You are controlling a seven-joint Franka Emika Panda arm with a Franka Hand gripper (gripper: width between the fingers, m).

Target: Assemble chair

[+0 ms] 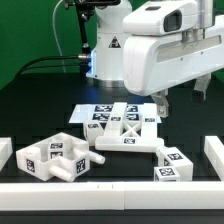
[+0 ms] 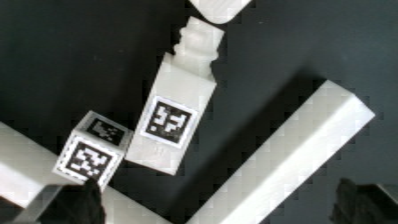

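1. Currently the pincer (image 1: pixel 163 103) hangs released over the dark desk (image 1: pixel 35 125), jaws spread wide and gripping nothing.
2. Chair parts lie loose on the desk, with an X-braced panel (image 1: pixel 127 138) in the middle, just in front of the marker board (image 1: pixel 95 112).
3. A chunky tagged block (image 1: pixel 55 158) lies toward the exterior view's left, and a smaller tagged block (image 1: pixel 172 168) toward its right.
4. The wrist view shows a pegged leg (image 2: pixel 178 110) lying flat, with a second tagged piece (image 2: pixel 89 145) just beside it.
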